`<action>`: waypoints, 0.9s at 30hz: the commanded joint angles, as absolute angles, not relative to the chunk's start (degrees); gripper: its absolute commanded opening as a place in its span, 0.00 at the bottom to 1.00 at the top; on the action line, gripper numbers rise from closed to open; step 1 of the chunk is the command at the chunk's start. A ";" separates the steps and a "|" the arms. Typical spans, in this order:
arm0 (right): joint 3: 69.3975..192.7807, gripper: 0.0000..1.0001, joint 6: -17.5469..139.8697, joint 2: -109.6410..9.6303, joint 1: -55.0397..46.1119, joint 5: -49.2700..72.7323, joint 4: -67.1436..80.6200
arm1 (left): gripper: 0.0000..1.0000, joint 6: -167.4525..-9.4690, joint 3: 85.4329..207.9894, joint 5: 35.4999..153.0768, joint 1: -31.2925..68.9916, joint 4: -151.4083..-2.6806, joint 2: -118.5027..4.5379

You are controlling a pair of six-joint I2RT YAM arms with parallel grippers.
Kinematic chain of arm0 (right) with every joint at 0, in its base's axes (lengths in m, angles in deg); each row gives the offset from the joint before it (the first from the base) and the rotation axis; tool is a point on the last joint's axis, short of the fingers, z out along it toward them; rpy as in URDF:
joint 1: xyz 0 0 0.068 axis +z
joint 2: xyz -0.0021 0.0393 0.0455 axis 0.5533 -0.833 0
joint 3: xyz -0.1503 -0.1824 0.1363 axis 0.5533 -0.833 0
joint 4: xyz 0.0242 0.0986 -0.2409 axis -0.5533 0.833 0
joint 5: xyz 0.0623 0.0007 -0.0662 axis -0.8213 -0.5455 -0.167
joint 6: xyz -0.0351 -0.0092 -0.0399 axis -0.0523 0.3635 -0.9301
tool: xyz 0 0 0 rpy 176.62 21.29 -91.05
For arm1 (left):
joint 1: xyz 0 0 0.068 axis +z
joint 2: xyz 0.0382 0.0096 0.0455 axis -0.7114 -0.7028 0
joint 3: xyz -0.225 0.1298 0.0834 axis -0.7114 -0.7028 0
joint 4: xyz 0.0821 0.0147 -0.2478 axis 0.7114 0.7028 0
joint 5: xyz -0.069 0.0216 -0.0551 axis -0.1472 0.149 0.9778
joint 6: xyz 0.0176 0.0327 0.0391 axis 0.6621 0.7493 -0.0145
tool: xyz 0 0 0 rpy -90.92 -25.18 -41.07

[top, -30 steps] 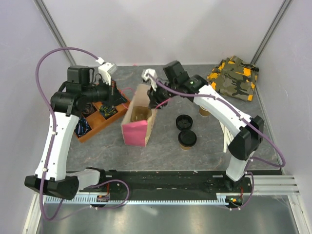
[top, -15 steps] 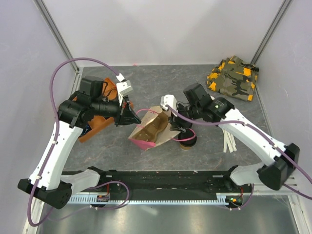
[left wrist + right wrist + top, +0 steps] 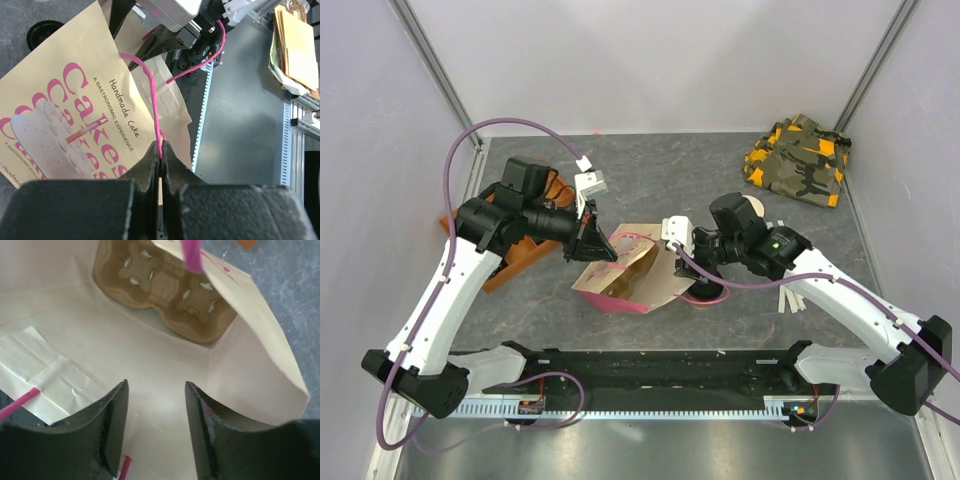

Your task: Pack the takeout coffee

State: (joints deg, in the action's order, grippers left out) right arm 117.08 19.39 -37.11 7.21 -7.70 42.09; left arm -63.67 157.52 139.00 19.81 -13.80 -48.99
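The takeout coffee (image 3: 706, 293) stands just right of the paper bag, its black lid mostly hidden under my right arm. The tan paper bag (image 3: 632, 268), with pink "Cakes" print (image 3: 55, 115), is held tilted with its mouth upwards. My left gripper (image 3: 597, 244) is shut on the bag's pink cord handle (image 3: 150, 95). My right gripper (image 3: 156, 390) is open and empty, reaching into the bag's mouth (image 3: 678, 262). A brown cardboard cup carrier (image 3: 165, 285) sits deep inside the bag.
A lidless tan cup (image 3: 752, 207) stands behind my right arm. A round black lid (image 3: 44, 32) shows beyond the bag; I cannot tell which. An orange tray (image 3: 510, 262) lies left, a camouflage cloth (image 3: 800, 160) back right, white sticks (image 3: 788, 296) right.
The bag went from upright at the back to tilted nearer the front. My left gripper kept hold of its pink handle. My right gripper moved down into the bag's mouth.
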 commanded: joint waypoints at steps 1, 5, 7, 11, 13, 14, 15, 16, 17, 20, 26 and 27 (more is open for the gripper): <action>121.52 0.61 20.58 -36.33 7.37 -7.79 36.64 | 0.02 -67.91 160.50 139.12 21.35 -15.61 -50.39; 131.02 0.79 29.19 -40.63 6.75 -4.19 35.94 | 0.02 -69.67 162.60 138.15 27.05 -15.62 -52.85; 136.80 0.90 34.63 -41.87 4.92 -1.81 38.20 | 0.02 -69.15 162.87 138.50 29.34 -15.18 -53.99; 141.67 0.98 37.48 -39.88 -0.70 0.90 50.91 | 0.09 -65.73 162.53 136.58 31.02 -14.39 -54.43; 141.24 0.98 35.90 -37.41 -2.21 3.10 56.47 | 0.13 -65.72 162.17 136.47 33.73 -14.47 -55.40; 140.19 0.98 35.02 -36.61 -2.56 3.55 57.90 | 0.14 -65.72 162.17 137.96 34.70 -14.47 -55.75; 139.49 0.98 33.71 -35.56 -2.74 4.07 61.48 | 0.15 -65.72 162.17 138.32 35.41 -14.38 -56.02; 138.61 0.98 31.00 -35.11 -2.74 4.34 63.08 | 0.15 -65.20 162.17 138.41 36.03 -14.38 -56.37; 135.82 0.98 29.58 -34.67 -2.83 4.26 64.66 | 0.15 -64.93 161.99 138.58 36.29 -14.47 -56.37; 128.62 0.98 24.05 -31.78 -2.92 7.15 66.44 | 0.14 -64.49 161.20 139.20 37.44 -14.38 -56.72; 127.89 0.98 23.16 -32.11 -4.24 -2.32 68.18 | 0.08 -63.08 161.38 139.12 38.32 -14.30 -57.43; 127.01 0.98 22.71 -33.86 -4.15 -3.03 69.32 | 0.08 -62.82 161.46 139.20 38.49 -14.04 -57.51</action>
